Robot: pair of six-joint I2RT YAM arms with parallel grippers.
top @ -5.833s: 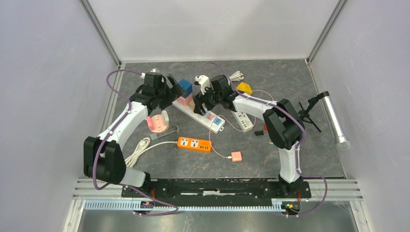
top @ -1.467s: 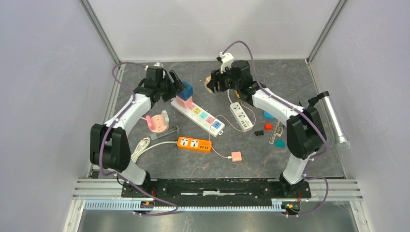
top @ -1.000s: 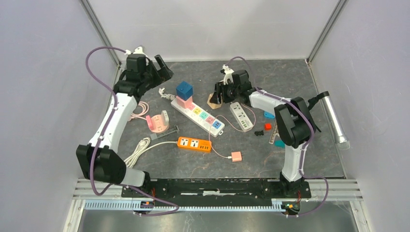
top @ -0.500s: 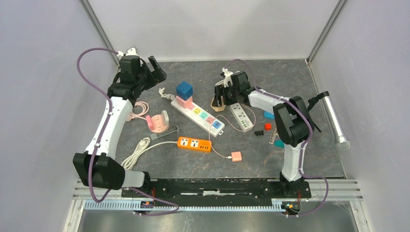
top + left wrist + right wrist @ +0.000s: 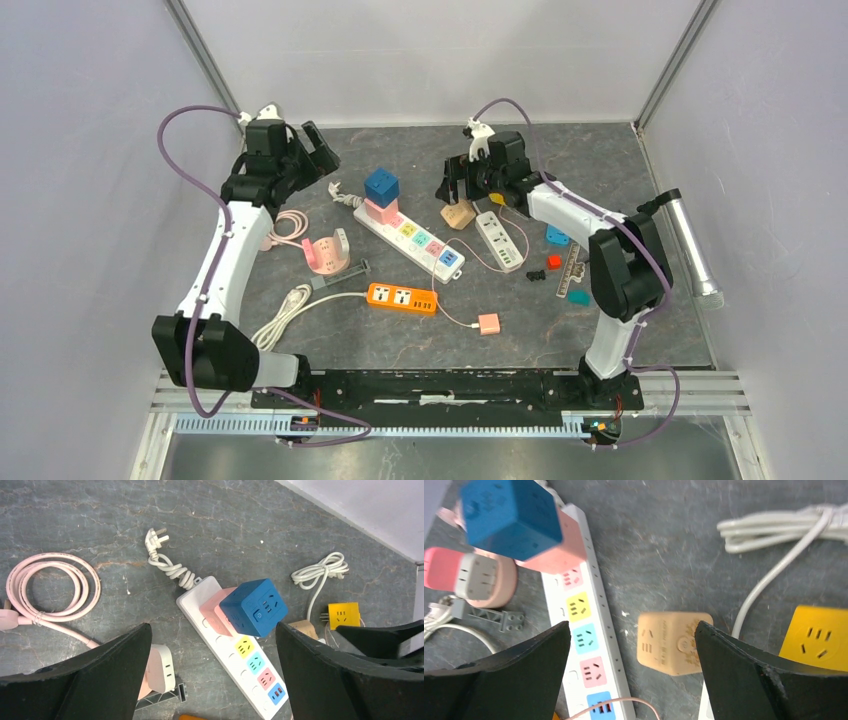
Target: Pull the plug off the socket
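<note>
Right hand point(image 5: 632, 627) wide open — beige cube point(image 5: 669, 642) lies free beneath.

Blue cube point(image 5: 254, 607), pink cube point(image 5: 212, 612), tan cube point(image 5: 669, 642), white strip point(image 5: 197, 592), perhaps marbled grey table point(image 5: 75, 510).

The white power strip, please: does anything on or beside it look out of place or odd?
Yes. At the far end of the white power strip, a blue cube sits stacked on a pink cube adapter, an odd tower. A tan cube adapter lies loose on the table beside the strip, plugged into nothing.
</note>
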